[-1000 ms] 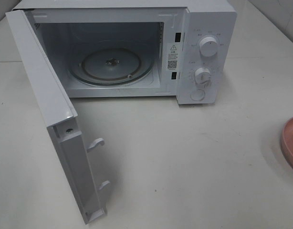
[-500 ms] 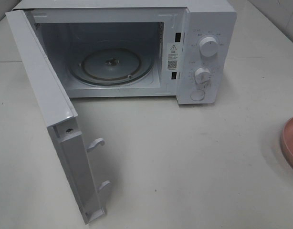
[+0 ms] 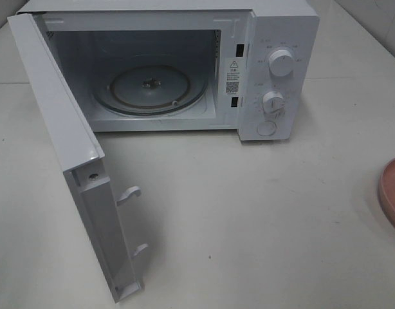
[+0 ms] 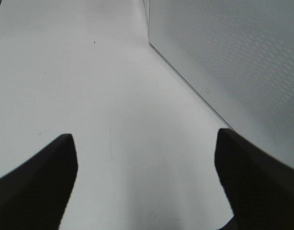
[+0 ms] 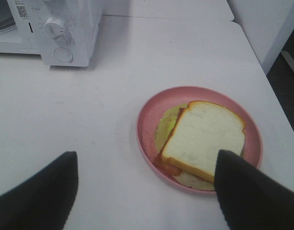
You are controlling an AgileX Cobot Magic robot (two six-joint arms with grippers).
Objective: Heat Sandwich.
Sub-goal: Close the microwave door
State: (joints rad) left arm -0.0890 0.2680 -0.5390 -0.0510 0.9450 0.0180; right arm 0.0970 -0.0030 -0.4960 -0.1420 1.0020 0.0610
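Toward the right edge of the worktop (image 3: 262, 219), the sandwich (image 5: 203, 138) lies flat on a round pink plate (image 5: 147, 125), well clear of the white microwave (image 3: 275, 26) that stands at the back edge with its door (image 3: 56, 122) swung wide and the glass turntable (image 3: 149, 88) bare. From the high camera only a sliver of the plate shows at the right edge of the view, and neither arm appears there.

Seen from its wrist camera, the right gripper (image 5: 146, 189) hovers above and short of the plate, fingers spread apart with nothing between them. The left gripper (image 4: 146, 179) hangs over bare worktop beside the open door, its fingers likewise apart and empty.

The sandwich looks light and soft: thick white bread that would dent under a hard squeeze, over a loose filling that spills out past the crust and could slide out if the stack tilts. A gentle pinch across the two crusted sides, kept level, seems the safest hold; carrying plate and all by its rim may be steadier, though the rim looks smooth and possibly slippery.
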